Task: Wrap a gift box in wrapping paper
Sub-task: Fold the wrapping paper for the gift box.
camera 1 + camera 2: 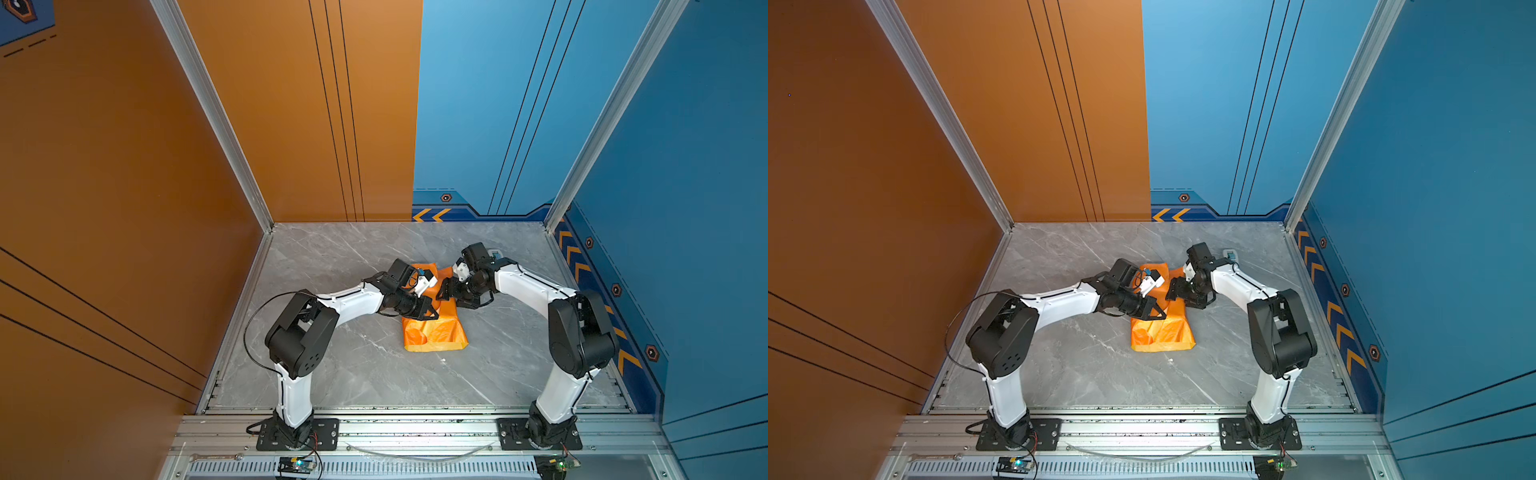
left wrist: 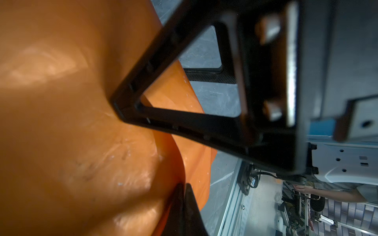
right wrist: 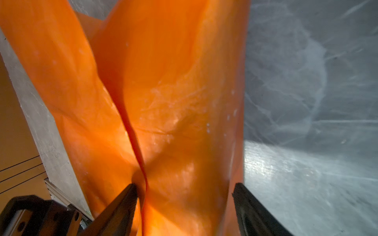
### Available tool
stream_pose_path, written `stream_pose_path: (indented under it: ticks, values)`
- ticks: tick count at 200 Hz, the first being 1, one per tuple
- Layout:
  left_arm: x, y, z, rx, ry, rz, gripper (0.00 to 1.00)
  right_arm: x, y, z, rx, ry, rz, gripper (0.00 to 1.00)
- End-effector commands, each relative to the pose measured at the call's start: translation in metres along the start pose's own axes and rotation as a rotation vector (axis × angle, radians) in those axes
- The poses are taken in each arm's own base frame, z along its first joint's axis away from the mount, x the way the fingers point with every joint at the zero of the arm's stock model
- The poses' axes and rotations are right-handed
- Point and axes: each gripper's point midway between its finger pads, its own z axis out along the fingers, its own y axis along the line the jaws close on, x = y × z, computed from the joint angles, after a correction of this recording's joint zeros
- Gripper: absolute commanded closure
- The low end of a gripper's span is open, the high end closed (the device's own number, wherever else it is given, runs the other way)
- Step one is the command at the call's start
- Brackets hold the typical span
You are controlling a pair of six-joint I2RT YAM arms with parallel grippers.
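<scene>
Basically, the wrapping paper (image 1: 436,336) lies mid-bench (image 1: 353,374) btwn the arms, orange face out, folded into a lumpy bundle w/ one flap standing up at the far end. The gift box isn't visible anywhere. It's prob inside the bundle, so the paper is the only container here and its contents are hidden. The left gripper (image 1: 432,314) has its jaws fully together, tips down on the bundle; can't tell if a ply is nipped. The right gripper (image 3: 184,185) stands wide, jaws either side of the raised flap, one tip touching a crease, nothing clearly clamped. Handling, imo: the paper is light, thin, glossy so slippery, and tears easily, so take it at an edge or fold. The box is likely stiff, so pin it by pressing thru the paper.
</scene>
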Motion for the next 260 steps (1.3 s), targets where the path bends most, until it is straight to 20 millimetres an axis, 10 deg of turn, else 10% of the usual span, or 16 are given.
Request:
stream_pose_path:
  ticks: [1, 76, 126, 161, 260]
  values:
    - [0.014, 0.007, 0.006, -0.049, 0.066, -0.005, 0.92, 0.002, -0.016, 0.001, 0.089, 0.016, 0.010, 0.25]
    - [-0.048, -0.028, -0.056, -0.048, -0.160, -0.036, 0.53, 0.011, -0.036, 0.005, 0.168, 0.033, 0.025, 0.36]
    - [-0.034, 0.057, -0.122, -0.338, -0.332, -0.318, 0.46, 0.010, -0.030, 0.004, 0.144, 0.023, 0.020, 0.36]
    - [-0.014, 0.086, -0.104, -0.330, -0.289, -0.403, 0.43, 0.010, -0.024, 0.003, 0.125, 0.018, 0.012, 0.36]
    - [-0.039, 0.072, -0.057, -0.251, -0.278, -0.364, 0.43, 0.008, -0.008, 0.000, 0.072, 0.004, -0.003, 0.36]
